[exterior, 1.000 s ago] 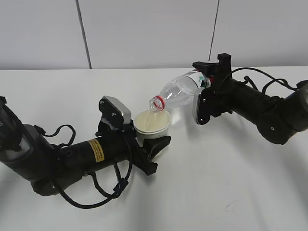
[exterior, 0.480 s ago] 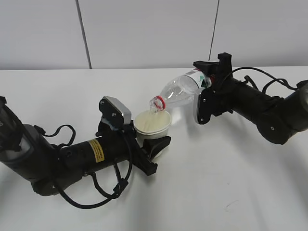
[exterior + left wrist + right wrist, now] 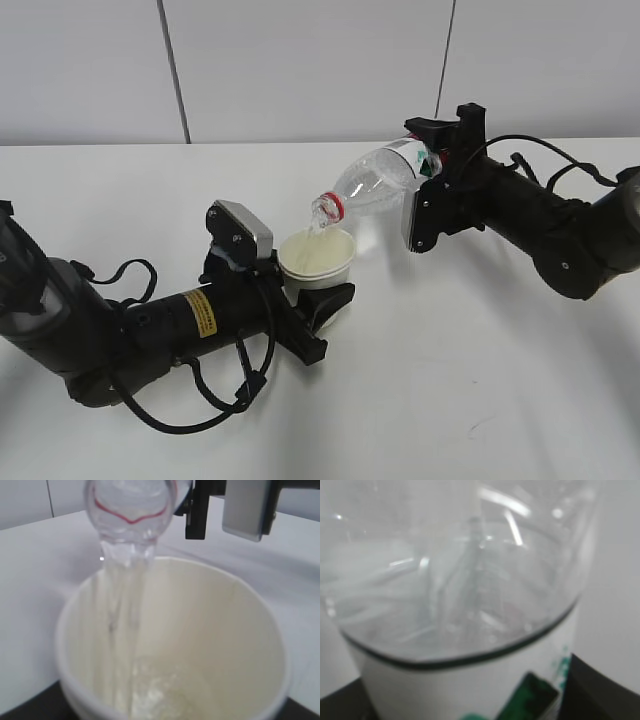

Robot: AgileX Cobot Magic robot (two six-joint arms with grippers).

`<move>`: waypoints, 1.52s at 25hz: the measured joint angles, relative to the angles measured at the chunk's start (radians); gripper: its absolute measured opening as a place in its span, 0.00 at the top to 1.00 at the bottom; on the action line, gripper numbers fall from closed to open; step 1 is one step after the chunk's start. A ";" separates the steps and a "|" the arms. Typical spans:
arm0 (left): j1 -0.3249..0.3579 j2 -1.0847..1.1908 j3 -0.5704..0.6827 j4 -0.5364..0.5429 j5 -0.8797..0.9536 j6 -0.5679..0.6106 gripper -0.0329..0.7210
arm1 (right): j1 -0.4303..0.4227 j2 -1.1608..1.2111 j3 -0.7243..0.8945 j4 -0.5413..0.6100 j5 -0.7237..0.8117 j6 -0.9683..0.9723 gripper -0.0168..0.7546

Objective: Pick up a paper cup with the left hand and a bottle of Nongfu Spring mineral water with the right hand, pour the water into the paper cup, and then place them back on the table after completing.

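Table [image 3: 420, 400]: plain white, matte, flat, one tiny dark mark near the front right. Behind it, pale grey wall panels with two dark vertical seams.

Left hand [image 3: 325, 300]: black arm lying low over the table, yellow sticker on the forearm, silver-grey camera block on top, looped black cables underneath. Its fingers are clamped around the base of the cup [image 3: 316, 257], which sits upright in the grip, just ahead of the camera block. Can't tell from the exterior view whether the cup bottom touches the table. Cup is white paper, round, tapered, with a rolled rim and a cream, smooth inside [image 3: 200, 630].

Water [image 3: 122, 605]: clear stream dropping from the bottle mouth down the inner wall of the cup, a shallow pool frothing at the bottom.

Bottle [image 3: 375, 182]: clear thin plastic, ribbed, red ring at the neck, no cap, white label with green print at the gripped end. It's tilted mouth-down to the left, with the mouth just above the cup's far rim.

Right hand [image 3: 432, 165]: black arm coming in from the right, raised off the table, grasping the bottle around its labelled lower body. Wrist view is blurred, showing only label and clear wall [image 3: 465, 605] between dark finger edges.
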 joint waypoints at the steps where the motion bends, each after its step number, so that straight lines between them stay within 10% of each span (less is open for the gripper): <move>1: 0.000 0.000 0.000 0.000 0.000 0.000 0.42 | 0.000 0.000 0.000 0.000 0.000 0.000 0.38; 38: 0.000 0.000 0.000 -0.027 0.007 -0.001 0.42 | 0.000 -0.002 0.017 0.013 -0.014 0.124 0.38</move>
